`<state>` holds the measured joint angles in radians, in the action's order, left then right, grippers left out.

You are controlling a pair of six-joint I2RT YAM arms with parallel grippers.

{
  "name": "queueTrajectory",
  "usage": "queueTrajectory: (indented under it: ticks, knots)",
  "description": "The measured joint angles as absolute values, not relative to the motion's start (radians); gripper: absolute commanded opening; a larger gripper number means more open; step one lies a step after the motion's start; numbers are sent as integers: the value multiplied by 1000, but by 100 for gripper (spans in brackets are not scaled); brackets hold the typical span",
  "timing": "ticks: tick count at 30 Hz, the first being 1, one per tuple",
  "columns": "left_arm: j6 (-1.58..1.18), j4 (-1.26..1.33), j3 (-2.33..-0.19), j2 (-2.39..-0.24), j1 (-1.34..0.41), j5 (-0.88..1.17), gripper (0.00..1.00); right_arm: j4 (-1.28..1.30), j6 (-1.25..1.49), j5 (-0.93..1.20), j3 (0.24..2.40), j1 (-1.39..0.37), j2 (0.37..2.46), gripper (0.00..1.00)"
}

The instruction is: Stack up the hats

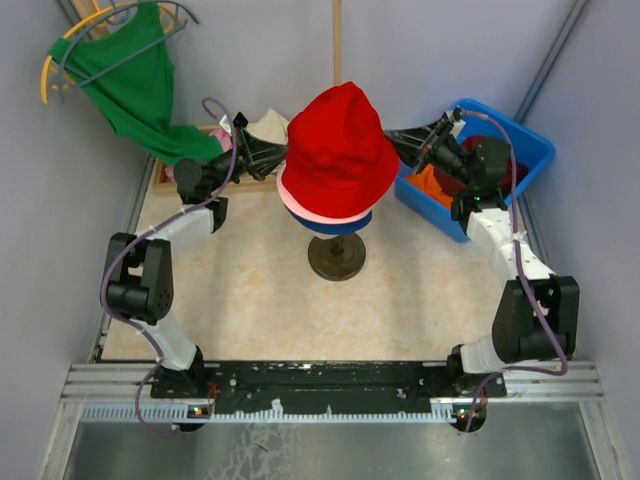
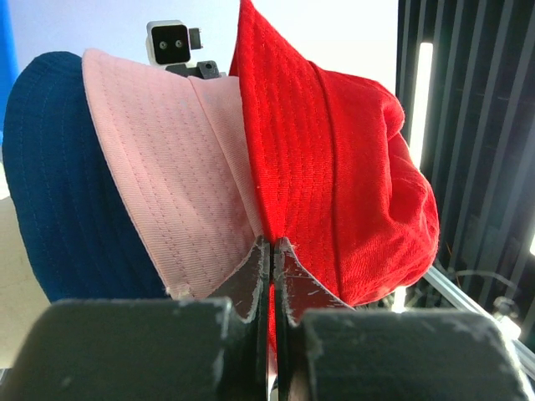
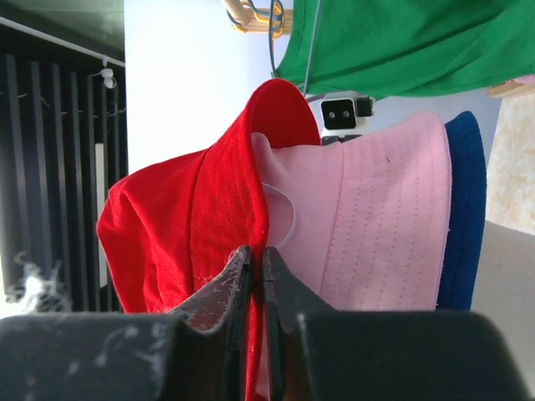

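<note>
The red hat (image 1: 338,150) sits on top of a pink hat (image 1: 298,211) and a navy blue hat (image 1: 338,227), all stacked on a round-footed stand (image 1: 336,258). My left gripper (image 1: 283,160) is shut on the red hat's left brim; in its wrist view the jaws (image 2: 273,243) pinch red fabric (image 2: 334,167) next to the pink brim (image 2: 167,167) and the navy one (image 2: 50,167). My right gripper (image 1: 392,140) is shut on the red brim's right side; its fingertips (image 3: 257,251) hold red cloth (image 3: 184,225) beside the pink hat (image 3: 376,209).
A blue bin (image 1: 530,150) at the right holds an orange hat (image 1: 430,186) and something dark. A green garment (image 1: 140,80) on a hanger hangs at the back left, above a wooden box with pale cloths (image 1: 268,126). Walls stand close on both sides.
</note>
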<state>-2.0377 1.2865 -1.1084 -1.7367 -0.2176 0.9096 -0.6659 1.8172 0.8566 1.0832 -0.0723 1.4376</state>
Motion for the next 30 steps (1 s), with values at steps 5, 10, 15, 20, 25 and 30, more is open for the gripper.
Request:
queueTrajectory:
  ticks: [5,10,15,20,25,30]
  knots:
    - [-2038,1288,-1105,-1741,-218,910,1,-694,1842,847,1083,-71,1437,0]
    - [-2038,1298,-1094,-1750,-217,910,1,-720,1858,830,1046,-56,1418,0]
    - [-2038,1303,-1079,-1753,-217,909,1,-752,1887,820,973,-27,1380,0]
    - [-2038,1303,-1078,-1753,-217,909,1,-764,1895,820,935,3,1343,0]
    - [-2038,1311,-1061,-1754,-220,909,1,-754,1876,829,916,14,1326,0]
    - [-2042,1338,-1020,-1754,-223,900,1,-715,1831,840,916,13,1325,0]
